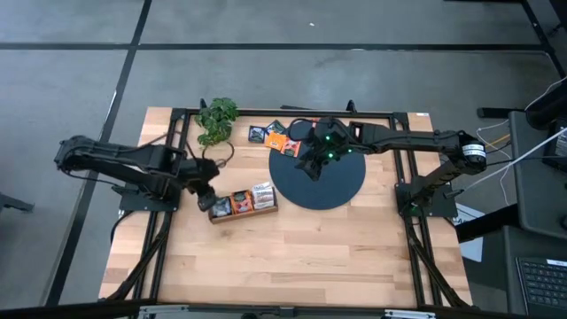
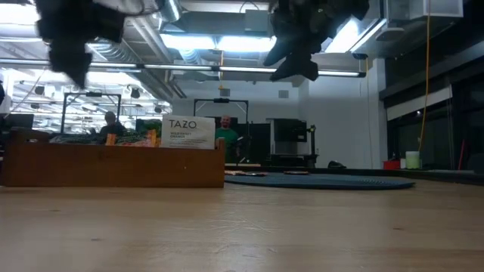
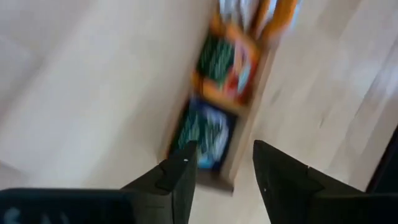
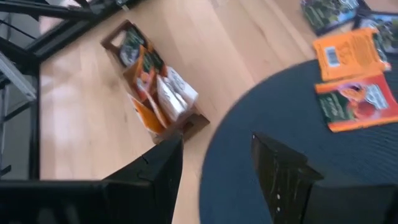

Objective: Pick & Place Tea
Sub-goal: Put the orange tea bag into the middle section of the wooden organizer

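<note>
Our left hand [image 3: 221,171] hovers partly open and empty over the tray [image 1: 243,202]; loose tea sachets [image 4: 356,84] lie nearer our open right hand [image 4: 214,163]

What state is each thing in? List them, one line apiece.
Left gripper: open, empty, above the tray's end compartment.
Right gripper: open, empty, over the dark disc's edge.
Wooden tray: on the table, partly filled with upright sachets.
Dark blue sachet: in the tray's end compartment.
Orange sachets: flat, at the disc's edge, not yet picked.
Dark disc: flat on the table.
Plant: upright at the table's far edge.
</note>
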